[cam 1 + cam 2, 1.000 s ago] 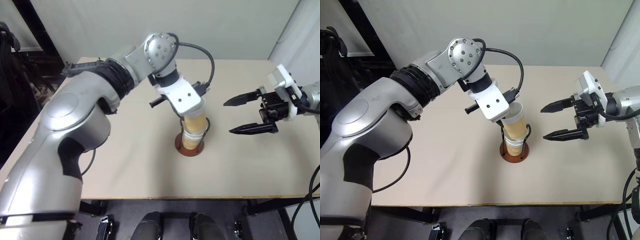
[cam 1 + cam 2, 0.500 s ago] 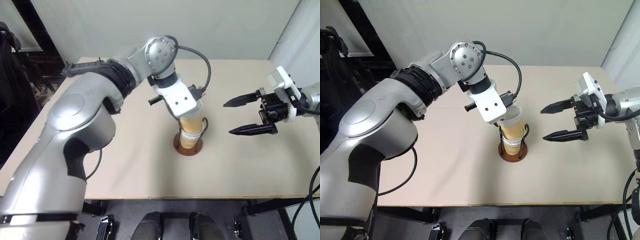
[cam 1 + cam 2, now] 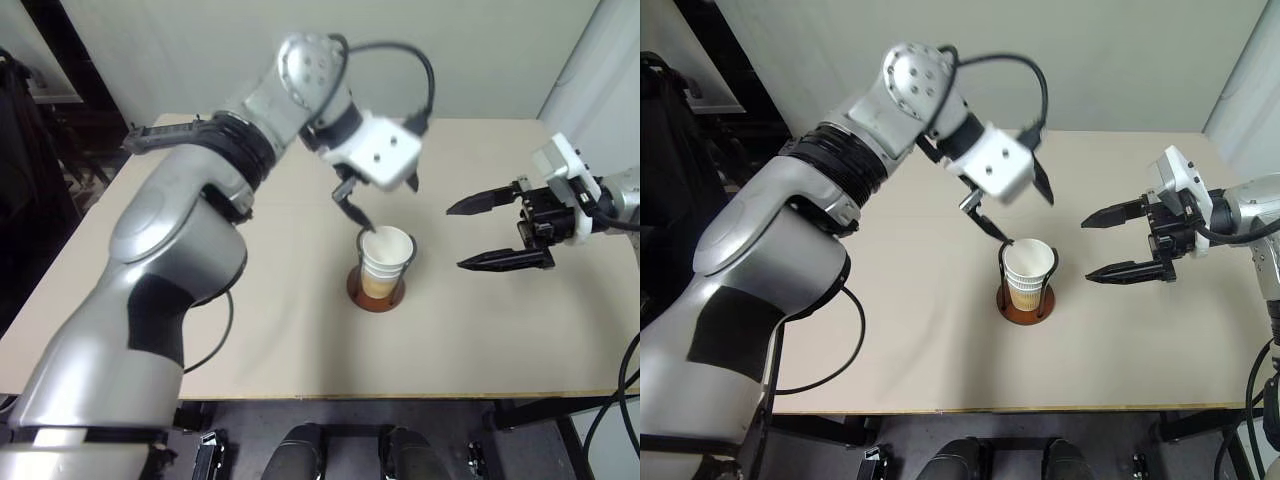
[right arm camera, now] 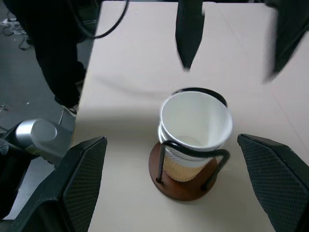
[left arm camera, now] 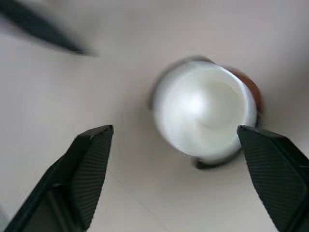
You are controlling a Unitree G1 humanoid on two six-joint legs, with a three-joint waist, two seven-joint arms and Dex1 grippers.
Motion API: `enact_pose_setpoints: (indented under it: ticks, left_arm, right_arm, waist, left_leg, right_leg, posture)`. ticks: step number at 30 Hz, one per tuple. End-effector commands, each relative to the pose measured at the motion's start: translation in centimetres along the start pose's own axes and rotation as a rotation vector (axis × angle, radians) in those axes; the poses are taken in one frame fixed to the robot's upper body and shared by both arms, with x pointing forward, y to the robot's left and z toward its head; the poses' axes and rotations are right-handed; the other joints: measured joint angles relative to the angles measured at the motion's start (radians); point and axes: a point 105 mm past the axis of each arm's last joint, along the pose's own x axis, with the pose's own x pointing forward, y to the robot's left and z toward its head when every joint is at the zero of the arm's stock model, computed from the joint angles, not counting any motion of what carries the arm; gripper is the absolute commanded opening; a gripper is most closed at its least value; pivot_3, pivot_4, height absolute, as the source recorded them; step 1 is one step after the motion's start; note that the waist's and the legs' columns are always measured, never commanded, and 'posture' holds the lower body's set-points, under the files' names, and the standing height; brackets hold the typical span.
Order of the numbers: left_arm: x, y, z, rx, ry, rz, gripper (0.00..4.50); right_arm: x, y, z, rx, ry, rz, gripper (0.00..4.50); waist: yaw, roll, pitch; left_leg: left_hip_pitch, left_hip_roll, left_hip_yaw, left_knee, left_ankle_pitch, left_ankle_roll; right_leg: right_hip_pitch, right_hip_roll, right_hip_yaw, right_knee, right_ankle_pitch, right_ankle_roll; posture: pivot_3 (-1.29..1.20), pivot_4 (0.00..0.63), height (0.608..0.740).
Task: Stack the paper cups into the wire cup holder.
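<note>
Change noted: a second ago my left end effector (image 3: 1025,205) was clamped around the top cup and pressing it down into the holder; half a second ago it was still on it. Now its two black fingers stand wide apart and the hand has lifted clear, sitting just above and to the upper left of the cup mouth in the right eye view. One fingertip hangs close over the near rim; I cannot tell if it still grazes it. The cup stayed behind when the hand rose, so I judge the release clean and this cup placed.

My right end effector (image 3: 1120,242) has not moved: right of centre in frame, fingers spread, holding nothing, well apart from the holder.

State of the task's things: the small tapered paper cups, tan-yellow outside and white inside with rolled white rims (image 3: 1028,272), sit nested inside the wire cup holder, a round reddish-brown disc base carrying dark upright wire loops (image 3: 1025,312), at the centre of the pale beige tabletop (image 3: 890,340). In the right wrist view the stack (image 4: 195,123) leans slightly to one side, the top cup's rim resting against a loop, with at least two rims visible one under the other. The left wrist view looks straight down into the white mouth (image 5: 205,108).

I see no loose cups on the tabletop, so my judgement is that stacking is finished or nearly so; I would check the lean.
</note>
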Motion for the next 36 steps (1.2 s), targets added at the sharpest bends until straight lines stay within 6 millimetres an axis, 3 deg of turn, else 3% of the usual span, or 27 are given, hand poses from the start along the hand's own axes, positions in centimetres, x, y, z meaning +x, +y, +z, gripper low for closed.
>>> enact_pose_setpoints:
  ticks: [1, 5, 8, 13, 18, 21, 24, 28, 32, 36]
  left_arm:
    - [-4.4, 0.3, -2.2, -0.219, -0.090, 0.245, 4.46]
    - [-8.0, -2.0, -3.8, -0.472, -0.254, 0.358, 4.46]
    - [-9.8, -4.4, -6.0, -0.667, -0.326, 0.526, 4.46]
    - [-10.5, -8.7, -10.1, -0.900, -0.296, 0.783, 4.46]
    - [-10.4, -11.9, -12.1, -1.024, -0.292, 0.947, 4.46]
    - [-10.2, -13.3, -13.0, -1.070, -0.257, 1.016, 4.46]
    - [-10.2, -14.6, -13.8, -1.000, -0.207, 1.131, 4.46]
    - [-10.9, -15.2, -15.2, -1.023, -0.181, 1.313, 4.46]
    - [-10.4, -15.8, -16.0, -1.030, -0.134, 1.369, 4.46]
    - [-10.7, -15.7, -16.4, -1.025, -0.113, 1.455, 4.46]
  right_arm:
    - [-1.1, -0.9, 0.2, 0.006, 0.004, -0.105, 4.50]
    - [-1.8, -1.7, -0.9, 0.079, 0.028, -0.190, 4.50]
    - [-2.2, -2.1, -2.0, 0.146, 0.048, -0.247, 4.50]
    - [-2.5, -3.1, -4.0, 0.218, 0.029, -0.368, 4.50]
    - [-2.5, -3.1, -5.2, 0.255, -0.073, -0.422, 4.50]
    - [-2.6, -2.9, -5.2, 0.329, -0.166, -0.421, 4.50]
    - [-2.5, -3.4, -5.7, 0.342, -0.211, -0.488, 4.50]
    - [-2.6, -4.2, -6.5, 0.354, -0.223, -0.581, 4.50]
    - [-2.5, -4.3, -7.1, 0.384, -0.234, -0.622, 4.50]
    - [-2.2, -4.0, -7.6, 0.421, -0.243, -0.637, 4.50]
  waist:
    - [-0.009, 0.002, -0.001]
    - [-0.016, 0.003, -0.001]
    - [-0.015, 0.003, -0.001]
    - [-0.008, 0.003, -0.002]
    - [-0.002, 0.003, -0.001]
    - [-0.003, 0.003, -0.001]
    - [-0.008, 0.003, -0.001]
    - [-0.010, 0.001, 0.000]
    - [-0.012, 0.001, 0.000]
    - [-0.010, 0.000, 0.000]
  left_leg:
    - [0.001, 0.000, 0.000, -0.001, 0.000, 0.000]
    - [0.003, 0.001, 0.000, -0.005, 0.002, -0.003]
    - [0.002, 0.001, 0.000, -0.007, 0.010, -0.013]
    - [0.005, 0.000, 0.000, -0.008, 0.011, -0.013]
    - [0.007, 0.000, 0.000, -0.007, 0.012, -0.013]
    - [0.010, 0.000, 0.000, -0.009, 0.011, -0.010]
    - [0.016, -0.001, 0.000, -0.013, 0.012, -0.007]
    - [0.020, 0.001, -0.002, -0.015, 0.017, -0.010]
    - [0.020, 0.000, -0.003, -0.016, 0.015, -0.023]
    - [0.019, 0.000, -0.003, -0.016, 0.015, -0.024]
  right_leg:
    - [0.000, 0.000, 0.000, 0.000, -0.001, 0.002]
    - [-0.001, 0.002, 0.000, 0.001, -0.005, 0.005]
    - [-0.003, 0.002, -0.001, 0.003, -0.001, -0.002]
    - [-0.002, 0.000, 0.000, 0.006, -0.005, -0.005]
    - [-0.001, 0.000, 0.000, 0.009, -0.004, -0.007]
    - [0.001, 0.000, 0.000, 0.009, -0.002, -0.011]
    - [0.004, 0.000, 0.001, 0.009, 0.001, -0.014]
    - [0.007, 0.002, 0.000, 0.010, -0.001, -0.010]
    - [0.007, 0.002, 0.000, 0.010, 0.001, -0.013]
    - [0.007, 0.002, 0.001, 0.009, 0.001, -0.014]
  posture:
    - [0.00, 0.150, 0.740]
    - [0.00, 0.150, 0.740]
    - [0.00, 0.150, 0.740]
    - [0.00, 0.150, 0.740]
    - [0.00, 0.150, 0.740]
    - [0.00, 0.150, 0.740]
    - [0.00, 0.150, 0.740]
    - [0.00, 0.150, 0.740]
    - [0.00, 0.150, 0.740]
    - [0.00, 0.150, 0.740]
